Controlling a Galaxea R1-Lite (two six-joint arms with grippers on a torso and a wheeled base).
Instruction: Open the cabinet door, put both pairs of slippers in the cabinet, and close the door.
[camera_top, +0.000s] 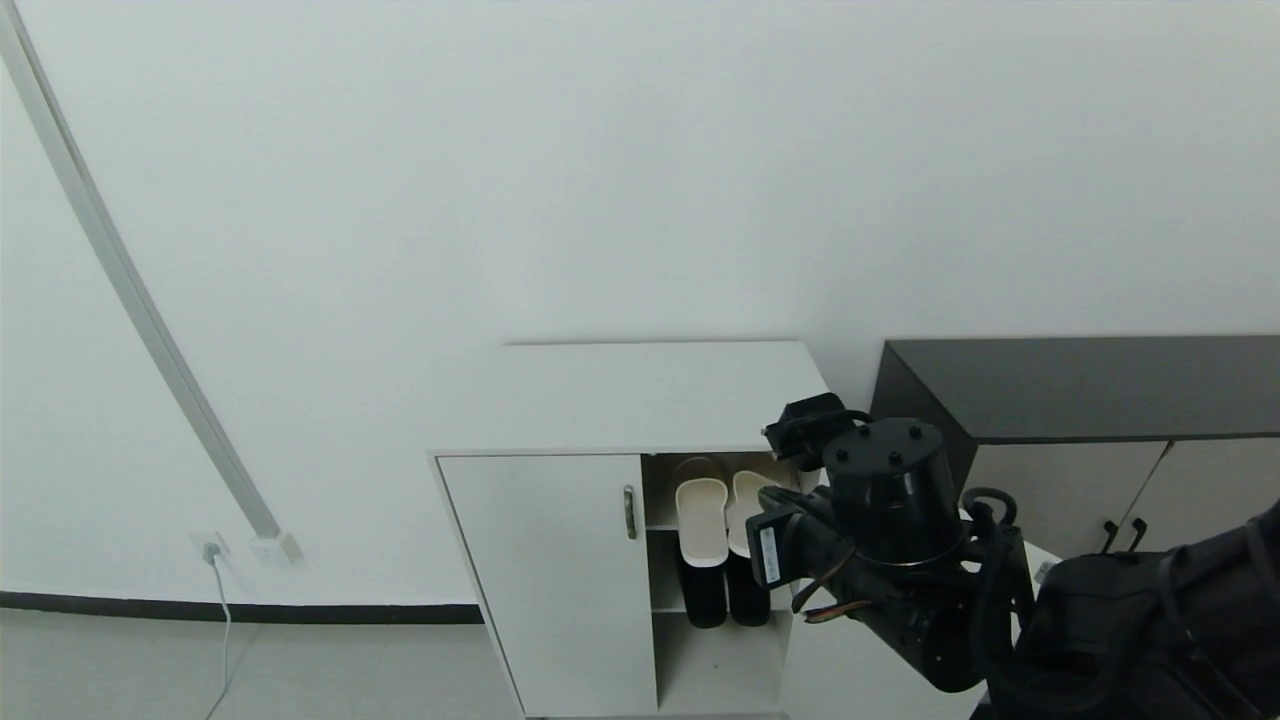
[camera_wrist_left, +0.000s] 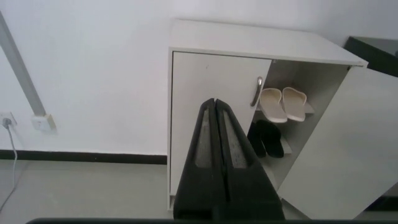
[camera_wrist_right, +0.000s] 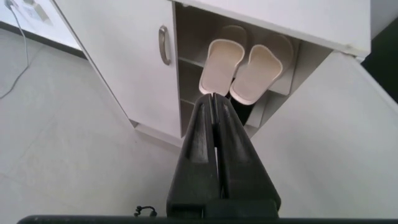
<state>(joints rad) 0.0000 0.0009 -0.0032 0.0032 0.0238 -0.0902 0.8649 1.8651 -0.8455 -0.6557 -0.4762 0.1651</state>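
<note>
- Both pairs of slippers are found inside the low white wooden cabinet (camera_top: 660, 395). The pair of cream foam slippers (camera_top: 720, 515) is leaned on the upper shelf, and the pair of black slippers (camera_top: 720, 595) is stood on the shelf under it, toes downward.
- The left white door with a slim metal handle (camera_top: 629, 512) is seen closed. The right white door panel (camera_wrist_left: 336, 155) is swung out wide toward the robot, so closing it is judged to be the step that remains.
- The right gripper (camera_wrist_right: 214, 99) is closed, its two black fingers pressed together with nothing between them. It is held in front of the open compartment and pointed at the cream slippers.
- The left gripper (camera_wrist_left: 215, 102) is also closed and empty. It is kept farther back, facing the closed left door.
- The relation that matters: the open door panel lies at the robot's right of the right gripper, just beside it, with its long axis upright. The right arm (camera_top: 885, 500) is judged the nearer one, and a push leftward and inward on the panel is called for.
- In the head view the panel is mostly covered by the right arm. Its hinges and any handle cannot be made out.
- The black slippers (camera_wrist_right: 244, 112) are partly hidden behind the right gripper.
</note>
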